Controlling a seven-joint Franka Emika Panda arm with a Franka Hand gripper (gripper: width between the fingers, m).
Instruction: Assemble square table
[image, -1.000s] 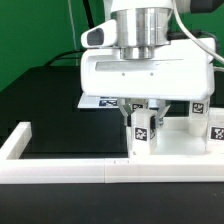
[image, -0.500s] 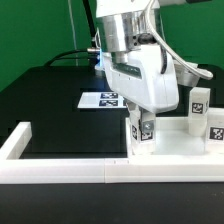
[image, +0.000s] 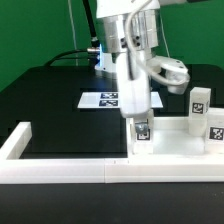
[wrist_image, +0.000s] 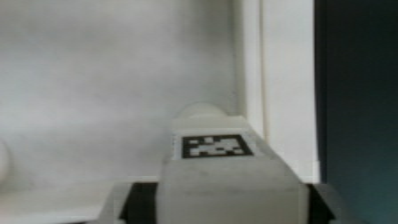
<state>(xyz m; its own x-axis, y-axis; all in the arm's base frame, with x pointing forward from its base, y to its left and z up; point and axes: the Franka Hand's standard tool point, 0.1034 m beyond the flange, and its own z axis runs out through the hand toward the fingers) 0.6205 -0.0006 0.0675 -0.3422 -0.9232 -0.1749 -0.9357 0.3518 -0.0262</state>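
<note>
The white square table top (image: 172, 146) lies at the exterior view's right, against the front rail. A white leg (image: 143, 131) with a black-and-white tag stands upright at the top's near corner. My gripper (image: 139, 121) points straight down and is shut on this leg, with the hand turned edge-on to the camera. In the wrist view the leg (wrist_image: 217, 150) fills the gap between the dark fingers (wrist_image: 139, 202), over the pale table top (wrist_image: 107, 90). Two more tagged legs (image: 199, 102) (image: 215, 125) stand on the far right of the top.
The marker board (image: 104, 99) lies flat on the black table behind the gripper. A long white border rail (image: 60, 171) runs along the front and turns back at the exterior view's left. A green backdrop and cables stand behind.
The hand has turned about its vertical axis from broadside to edge-on, still on the leg. The leg has stayed at the top's corner and is at the same height.
</note>
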